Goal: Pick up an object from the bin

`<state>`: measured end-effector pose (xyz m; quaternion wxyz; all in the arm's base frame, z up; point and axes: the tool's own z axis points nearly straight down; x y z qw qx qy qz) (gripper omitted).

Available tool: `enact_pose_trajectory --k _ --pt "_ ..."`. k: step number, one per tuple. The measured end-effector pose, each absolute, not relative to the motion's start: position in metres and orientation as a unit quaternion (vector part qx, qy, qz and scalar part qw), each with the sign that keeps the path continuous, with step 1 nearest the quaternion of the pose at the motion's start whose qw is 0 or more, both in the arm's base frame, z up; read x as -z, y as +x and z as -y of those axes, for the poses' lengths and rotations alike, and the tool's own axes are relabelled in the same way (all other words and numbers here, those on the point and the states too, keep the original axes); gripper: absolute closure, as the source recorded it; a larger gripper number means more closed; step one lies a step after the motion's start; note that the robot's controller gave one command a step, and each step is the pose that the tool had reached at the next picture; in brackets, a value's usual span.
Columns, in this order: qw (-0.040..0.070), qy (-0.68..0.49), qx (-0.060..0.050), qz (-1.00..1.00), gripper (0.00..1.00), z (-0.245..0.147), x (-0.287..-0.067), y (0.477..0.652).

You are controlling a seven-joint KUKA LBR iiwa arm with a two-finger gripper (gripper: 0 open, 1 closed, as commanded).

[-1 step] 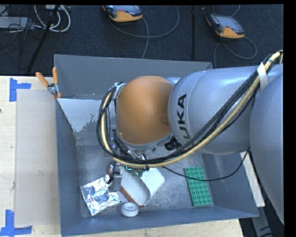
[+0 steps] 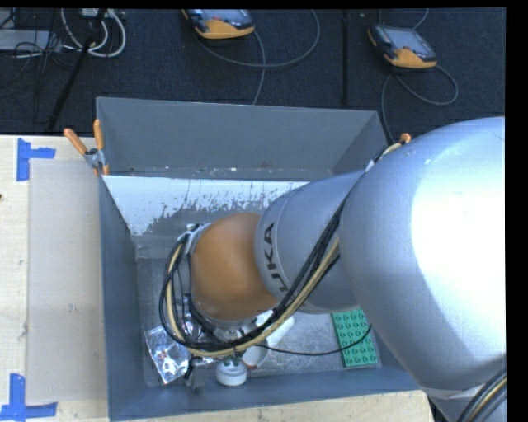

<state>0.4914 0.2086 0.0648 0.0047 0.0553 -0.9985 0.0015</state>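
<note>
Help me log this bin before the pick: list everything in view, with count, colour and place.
Bin: one, grey metal, middle of the view.
Studded building plate: one, green, bin floor, near right, beside the arm.
Crumpled foil-like wrapper: one, silvery, floor's near left corner.
Round cap-like thing: one, white, by the near wall, right of the wrapper.
Handheld units: two, orange and dark, on the dark floor beyond the bin.
Arm: one, silver-grey, reaching in from the right.
Wrist cover: one, orange, cables looped round it, above the wrapper and cap.
</note>
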Motion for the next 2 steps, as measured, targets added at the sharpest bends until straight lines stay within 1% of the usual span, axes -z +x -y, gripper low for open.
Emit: enact_pose_trajectory --k 1,2 --pt "0.001 0.027 0.000 1.000 0.00 -0.216 -0.100 0.473" --pt "0.002 -0.047 -0.001 0.999 0.00 -0.195 -0.099 0.475"
